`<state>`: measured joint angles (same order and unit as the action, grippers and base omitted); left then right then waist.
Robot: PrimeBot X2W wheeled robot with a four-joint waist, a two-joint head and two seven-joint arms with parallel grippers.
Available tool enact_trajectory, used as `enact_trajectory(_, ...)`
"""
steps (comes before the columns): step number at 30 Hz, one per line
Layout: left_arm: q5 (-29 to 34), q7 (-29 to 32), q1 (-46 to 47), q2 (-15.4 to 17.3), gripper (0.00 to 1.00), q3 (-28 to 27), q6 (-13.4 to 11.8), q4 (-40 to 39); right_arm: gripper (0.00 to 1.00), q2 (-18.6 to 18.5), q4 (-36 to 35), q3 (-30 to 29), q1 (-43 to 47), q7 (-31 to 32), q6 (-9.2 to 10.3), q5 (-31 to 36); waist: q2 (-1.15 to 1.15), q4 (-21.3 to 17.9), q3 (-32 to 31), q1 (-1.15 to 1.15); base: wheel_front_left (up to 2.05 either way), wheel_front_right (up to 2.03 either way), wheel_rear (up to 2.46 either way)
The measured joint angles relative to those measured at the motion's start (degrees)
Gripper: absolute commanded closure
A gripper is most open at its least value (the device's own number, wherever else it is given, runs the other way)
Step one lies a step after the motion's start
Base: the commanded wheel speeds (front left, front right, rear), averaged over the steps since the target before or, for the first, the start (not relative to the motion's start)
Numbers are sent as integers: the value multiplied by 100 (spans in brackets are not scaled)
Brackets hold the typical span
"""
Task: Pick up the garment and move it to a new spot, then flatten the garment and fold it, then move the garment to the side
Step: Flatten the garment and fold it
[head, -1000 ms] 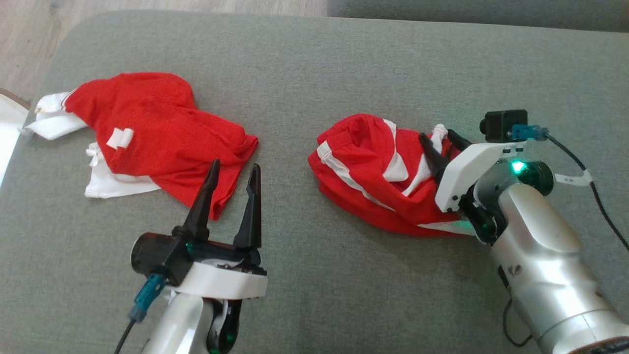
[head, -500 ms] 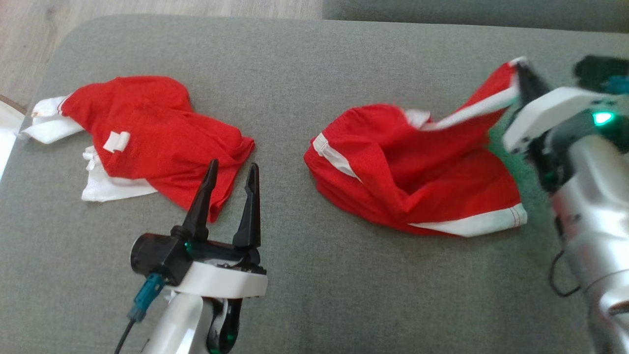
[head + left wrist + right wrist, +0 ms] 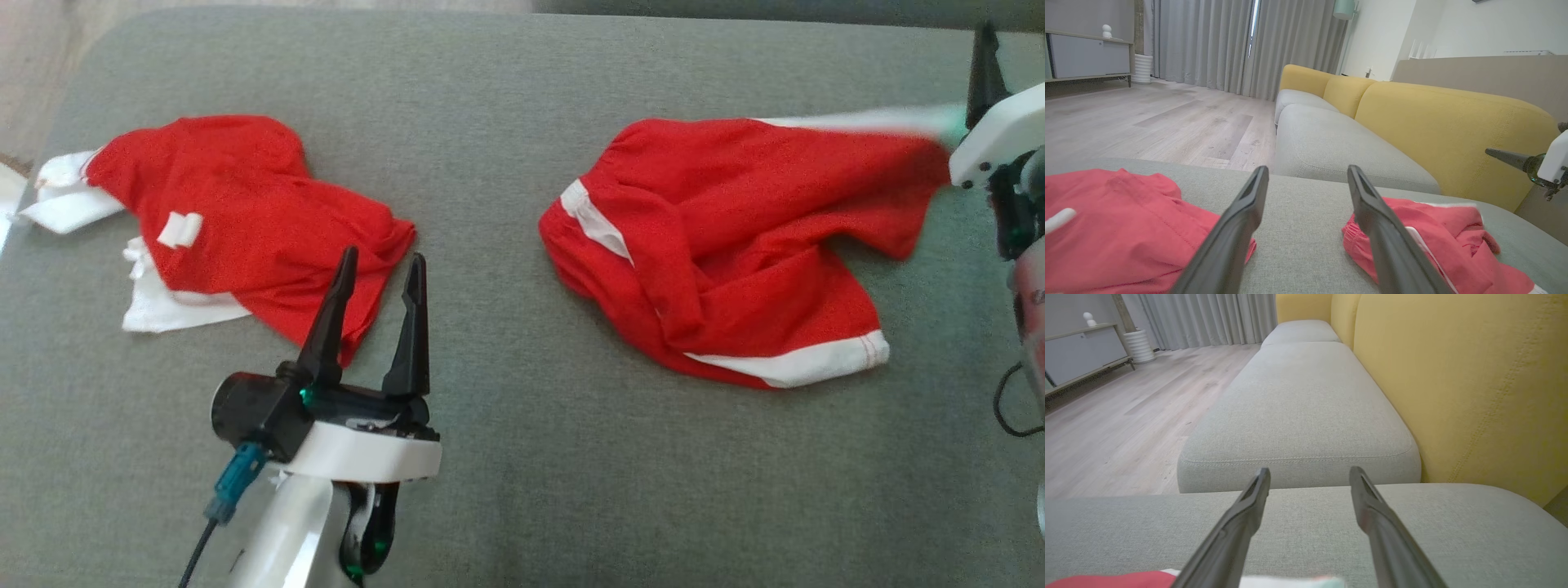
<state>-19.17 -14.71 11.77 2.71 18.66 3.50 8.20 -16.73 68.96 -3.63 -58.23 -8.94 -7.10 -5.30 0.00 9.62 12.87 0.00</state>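
Observation:
The garment [image 3: 735, 245], red shorts with white trim, lies partly spread on the right of the grey cushion [image 3: 506, 457]; it also shows in the left wrist view [image 3: 1453, 245]. My right gripper [image 3: 1308, 471] is open at the garment's far right corner with nothing between its fingers. The red and white edge [image 3: 1126, 580] lies just below those fingers. One dark finger [image 3: 984, 73] shows at the right edge of the head view. My left gripper [image 3: 383, 257] hovers open and empty between the two cloths.
A second red garment [image 3: 245, 229] with white parts lies crumpled on the cushion's left, just beyond my left fingertips. A yellow sofa back [image 3: 1453, 375] rises on the right and another grey seat cushion [image 3: 1298, 408] lies ahead. Wooden floor [image 3: 1147, 122] lies beyond the cushion's left edge.
My right gripper shut on the garment's edge and pulled it up and to the right, spreading it out. It then opened and let go. The left arm stayed put.

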Motion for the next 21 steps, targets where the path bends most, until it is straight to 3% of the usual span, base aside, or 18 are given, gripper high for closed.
enact_trajectory(4, 10, 0, -1, 0, 0, -45, 0, -2, 0, 79, 27, -143, -14, -208, -1, 197, 0, -120, -6, 0, 0, 0, 0)
enact_trajectory(9, 66, 0, -2, -1, 0, -238, 3, -14, 0, 503, -334, -94, 84, -491, 0, 277, 0, -370, -100, 0, 0, 0, 0)
enact_trajectory(13, 126, 0, -15, -2, 0, -337, 8, -69, 0, 828, -1310, 146, 660, -543, -1, 68, 0, -578, -237, 0, 0, 0, 0)
enact_trajectory(21, 158, 0, -196, -1, 0, -411, 58, -111, 0, 1243, -3767, 487, 3200, -544, 0, -468, 0, -919, -585, -1, 0, 0, 0)
